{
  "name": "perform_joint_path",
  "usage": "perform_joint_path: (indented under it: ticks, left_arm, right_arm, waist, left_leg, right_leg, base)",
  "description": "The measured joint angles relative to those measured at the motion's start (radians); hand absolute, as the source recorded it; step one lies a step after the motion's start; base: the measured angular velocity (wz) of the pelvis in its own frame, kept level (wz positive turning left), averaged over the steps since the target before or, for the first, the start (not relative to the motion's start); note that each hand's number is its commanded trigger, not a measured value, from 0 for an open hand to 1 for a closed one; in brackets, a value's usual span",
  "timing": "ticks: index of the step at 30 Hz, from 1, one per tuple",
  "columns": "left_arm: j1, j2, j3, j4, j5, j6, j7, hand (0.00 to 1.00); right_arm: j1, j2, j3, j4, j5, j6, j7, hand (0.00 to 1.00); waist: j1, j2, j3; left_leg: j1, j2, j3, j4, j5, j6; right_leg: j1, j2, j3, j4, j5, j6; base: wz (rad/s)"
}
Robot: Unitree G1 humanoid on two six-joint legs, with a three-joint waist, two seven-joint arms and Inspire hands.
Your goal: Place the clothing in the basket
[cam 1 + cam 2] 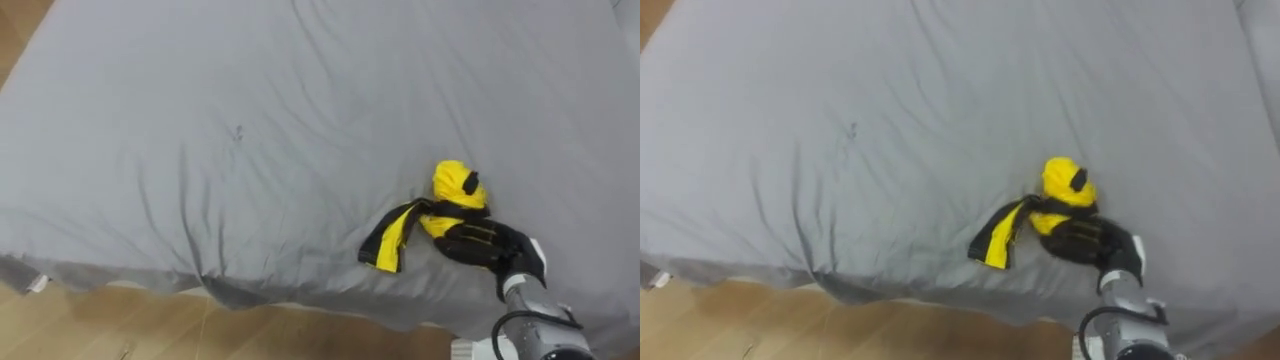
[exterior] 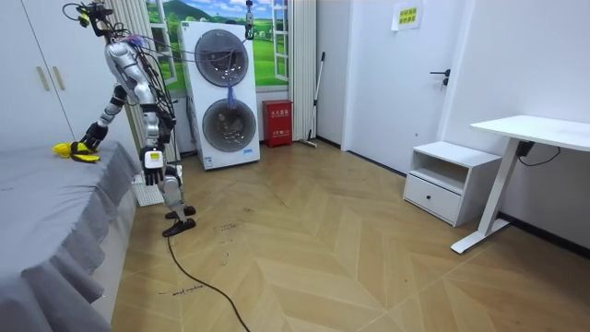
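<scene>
Resting on the yellow-and-black garment (image 1: 455, 187) near the edge of the grey bed (image 1: 250, 120), the right hand (image 1: 487, 244) is blending into dark cloth, so whether it is gripping cannot be told. A shallow hold would risk the garment slipping free on lifting.

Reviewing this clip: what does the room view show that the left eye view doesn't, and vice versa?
Room view: the robot standing by the bed, stacked washing machines, a red box, a white nightstand and a desk. Left eye view: the grey sheet's creases and a black and yellow strip trailing toward the bed's edge. Both: the bed, the yellow and black garment and the right hand on it.
</scene>
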Motion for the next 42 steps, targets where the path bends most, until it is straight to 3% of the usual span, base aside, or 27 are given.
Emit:
perform_joint_path:
  ticks: [5, 17, 38, 42]
  left_arm:
    - [-0.004, 0.003, -0.005, 0.001, -0.001, 0.005, -0.008, 0.0]
    - [-0.004, 0.007, -0.009, 0.002, -0.001, 0.005, -0.007, 0.0]
    - [-0.005, 0.027, -0.071, 0.003, -0.075, 0.018, -0.009, 0.0]
    - [-0.005, 0.03, -0.094, 0.002, -0.098, 0.025, -0.005, 0.0]
  right_arm:
    - [0.0, -0.023, 0.0, -0.051, 0.01, 0.0, -0.041, 0.0]
    - [0.004, -0.018, 0.014, -0.225, 0.004, 0.0, -0.052, 0.0]
    - [0.025, 0.028, 0.163, -0.225, -0.08, -0.001, 0.06, 0.0]
    - [0.024, 0.028, 0.179, -0.132, -0.08, -0.024, 0.067, 0.0]
  waist:
    - [-0.004, 0.0, 0.0]
    - [-0.005, -0.011, -0.0024]
    - [-0.003, -0.014, -0.0036]
    - [-0.001, -0.009, -0.0054]
  left_leg:
    - [-0.003, -0.001, 0.006, -0.01, 0.004, 0.001]
    - [0.0, -0.001, 0.02, -0.012, 0.005, 0.0]
    - [0.01, 0.001, 0.014, -0.012, 0.004, 0.0]
    - [0.009, -0.001, 0.002, -0.011, 0.005, -0.001]
  right_leg:
    - [-0.011, -0.001, 0.007, 0.001, 0.0, 0.0]
    - [-0.013, 0.0, 0.021, 0.0, 0.0, 0.001]
    - [-0.003, 0.002, 0.021, 0.001, 0.0, 0.001]
    - [0.004, 0.001, 0.005, 0.001, 0.0, 0.001]
  base:
    - [-0.03]
    - [-0.01]
    - [-0.01]
    - [0.1]
